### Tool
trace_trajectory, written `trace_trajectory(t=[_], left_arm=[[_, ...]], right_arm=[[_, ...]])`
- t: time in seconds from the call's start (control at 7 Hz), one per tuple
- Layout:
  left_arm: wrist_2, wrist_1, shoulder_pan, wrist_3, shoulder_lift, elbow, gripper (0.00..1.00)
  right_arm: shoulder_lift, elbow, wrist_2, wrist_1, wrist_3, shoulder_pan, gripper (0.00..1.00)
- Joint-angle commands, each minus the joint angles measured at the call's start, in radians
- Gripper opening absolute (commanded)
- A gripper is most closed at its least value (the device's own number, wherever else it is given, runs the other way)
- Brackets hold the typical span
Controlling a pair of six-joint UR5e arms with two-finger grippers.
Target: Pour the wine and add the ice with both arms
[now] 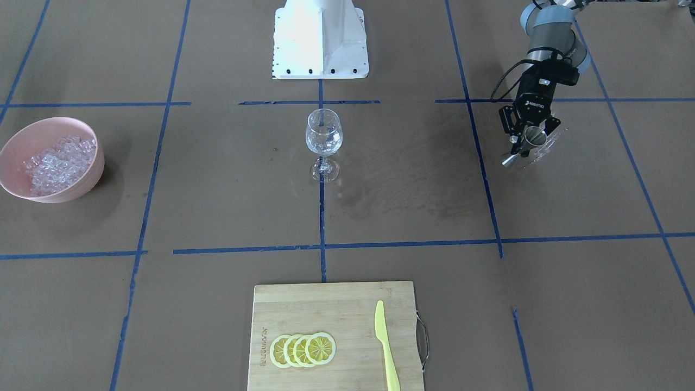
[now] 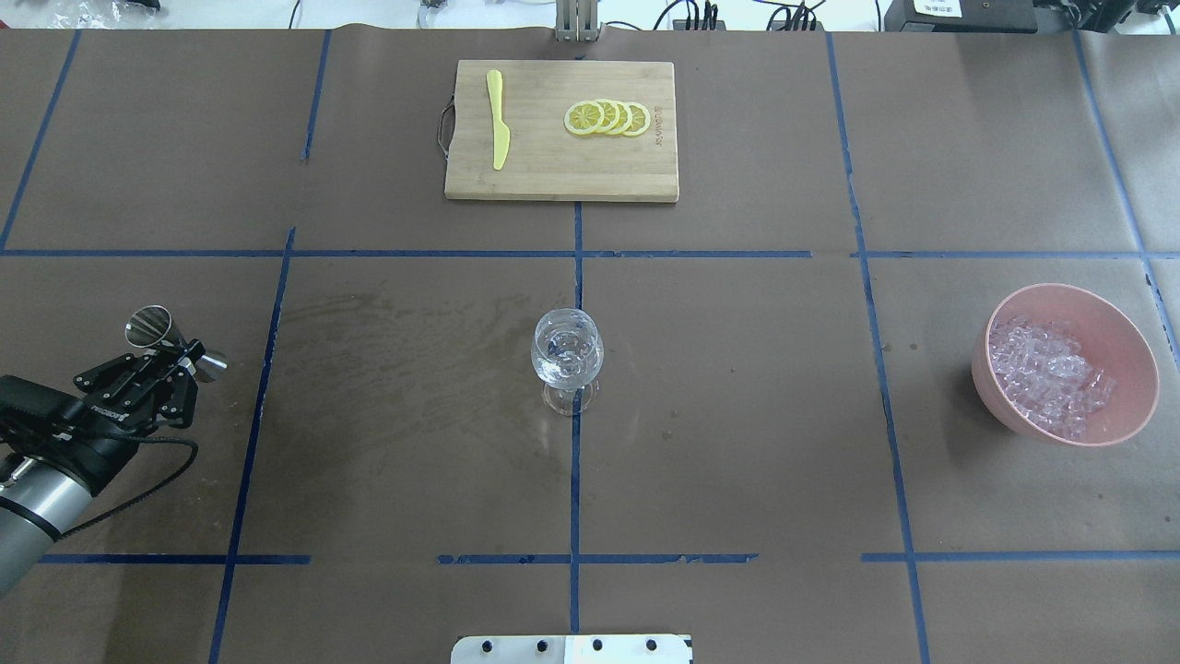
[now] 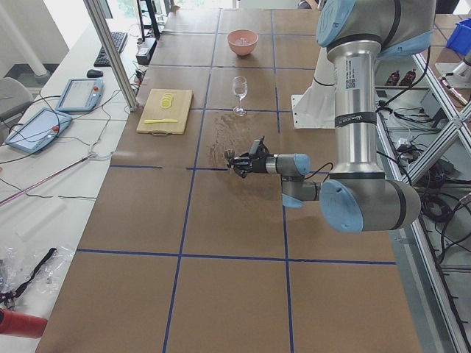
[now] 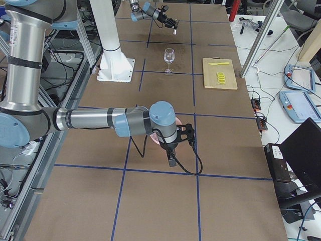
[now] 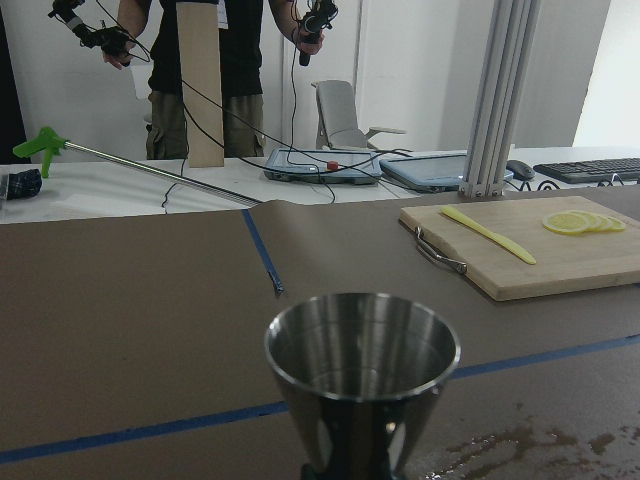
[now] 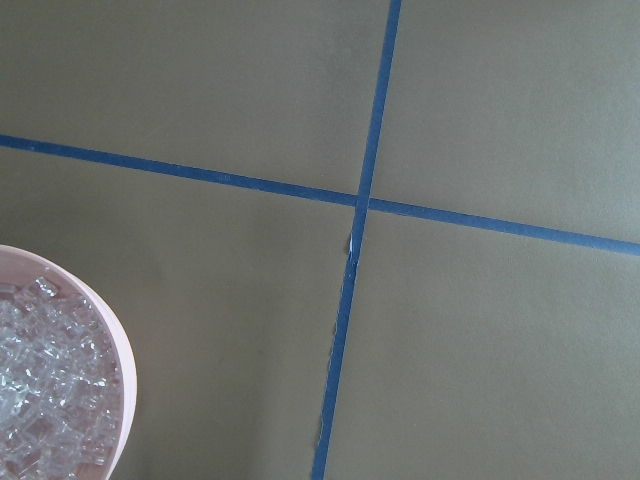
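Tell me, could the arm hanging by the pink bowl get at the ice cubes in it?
Probably yes. The right gripper hangs pointing down just beside the pink bowl. The bowl's top is open, the ice lies heaped inside, and nothing shows between them. Whether the gripper is open cannot be told.

You stand in a robotics lab: a brown paper-covered desk [image 2: 737,415] gridded with blue tape lines [image 2: 573,498], a blue-edged tablet-like teach pendant [image 3: 79,93], and a silver aluminium frame post [image 5: 497,90].

The ice [image 2: 1051,373], a heap of small clear cubes, fills a pink bowl [image 2: 1138,369] toward the bench's right end. The wine glass [image 2: 568,355] stands upright mid-bench. The left end effector [image 2: 180,355] clamps a steel jigger [image 2: 152,325] (tilted) toward the left end.
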Motion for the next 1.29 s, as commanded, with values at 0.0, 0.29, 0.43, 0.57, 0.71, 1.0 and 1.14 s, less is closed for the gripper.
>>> trace_trajectory(t=[0.0,0.29,0.43,0.57,0.71,1.0,1.14], left_arm=[[0.047,0.001,0.045,-0.001,-0.041,0.059,0.0],[0.047,0.001,0.058,-0.001,-0.049,0.077,0.0],[0.044,0.001,0.065,-0.001,-0.049,0.077,0.0],[0.041,0.001,0.068,-0.001,-0.049,0.077,0.0],[0.04,0.001,0.068,0.001,-0.049,0.077,0.0],[0.033,0.002,0.068,0.004,-0.049,0.077,0.0],[0.033,0.002,0.07,0.008,-0.049,0.077,0.01]], right_arm=[[-0.003,0.0,0.0,0.0,0.0,0.0,1.0],[-0.004,0.0,0.0,0.0,0.0,0.0,1.0],[-0.004,0.0,0.0,0.0,0.0,0.0,1.0],[-0.01,0.001,0.0,0.0,0.0,0.0,1.0],[-0.012,0.001,0.002,0.0,0.0,0.0,1.0],[-0.012,0.001,0.002,0.0,0.0,0.0,1.0],[-0.012,0.001,0.002,0.0,0.0,0.0,1.0]])
